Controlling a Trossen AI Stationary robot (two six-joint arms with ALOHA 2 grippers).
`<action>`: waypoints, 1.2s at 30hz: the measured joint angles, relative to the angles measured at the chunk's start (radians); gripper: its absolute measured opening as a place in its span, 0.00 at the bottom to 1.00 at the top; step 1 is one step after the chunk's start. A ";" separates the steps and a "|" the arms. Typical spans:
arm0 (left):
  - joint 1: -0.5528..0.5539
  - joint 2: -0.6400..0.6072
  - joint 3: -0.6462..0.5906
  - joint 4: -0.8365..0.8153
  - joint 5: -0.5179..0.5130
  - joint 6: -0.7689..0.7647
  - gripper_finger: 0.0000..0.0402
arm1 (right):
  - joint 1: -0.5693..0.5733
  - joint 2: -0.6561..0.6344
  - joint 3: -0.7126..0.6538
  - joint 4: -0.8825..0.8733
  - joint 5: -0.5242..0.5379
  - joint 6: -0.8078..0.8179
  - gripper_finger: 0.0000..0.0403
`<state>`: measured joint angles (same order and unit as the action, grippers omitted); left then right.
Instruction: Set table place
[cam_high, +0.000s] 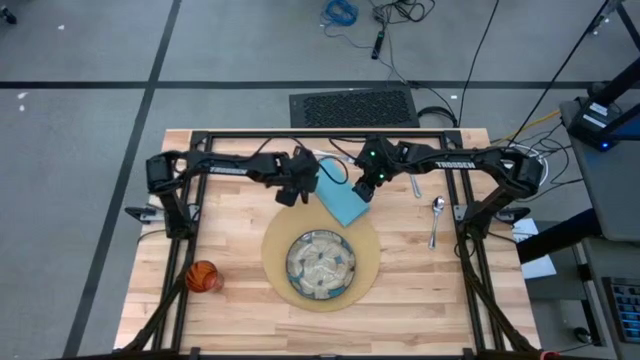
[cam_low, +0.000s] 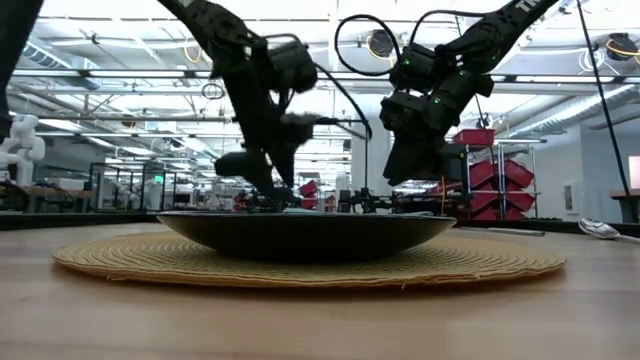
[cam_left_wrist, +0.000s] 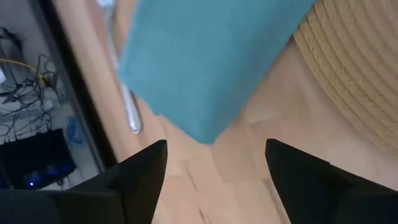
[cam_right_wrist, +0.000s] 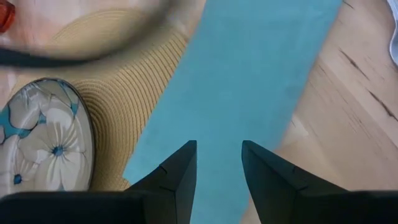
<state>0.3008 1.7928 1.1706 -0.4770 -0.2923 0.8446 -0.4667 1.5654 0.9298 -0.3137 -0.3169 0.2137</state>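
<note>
1 plate (cam_low: 300, 236) on 1 mat (cam_low: 300, 264), 1 napkin (cam_high: 342, 200) behind.

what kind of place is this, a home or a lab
Most likely a robotics lab or workshop, not a home: red storage bins on shelving behind the table, loose floor cables, and two frame-mounted arms over the napkin.

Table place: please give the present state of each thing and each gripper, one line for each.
napkin: folded, partly lying on the mat's far edge.
plate: upright, centred on the mat.
orange cup: on the table's left side, apart from the mat.
spoon: flat, right of the mat.
left gripper: open, holding nothing.
right gripper: part open above the napkin.
</note>
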 joint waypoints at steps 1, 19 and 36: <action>0.000 0.018 0.000 0.013 -0.002 0.009 0.64 | 0.000 0.000 0.000 0.001 0.000 -0.006 0.29; -0.004 0.136 0.000 0.249 -0.125 0.088 0.64 | -0.001 0.000 0.000 0.003 0.000 -0.019 0.29; 0.006 0.167 0.001 0.259 -0.090 0.089 0.35 | -0.001 0.000 0.000 0.003 0.000 -0.007 0.29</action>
<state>0.3069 1.9598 1.1717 -0.2176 -0.3828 0.9336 -0.4675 1.5656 0.9298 -0.3109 -0.3164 0.2064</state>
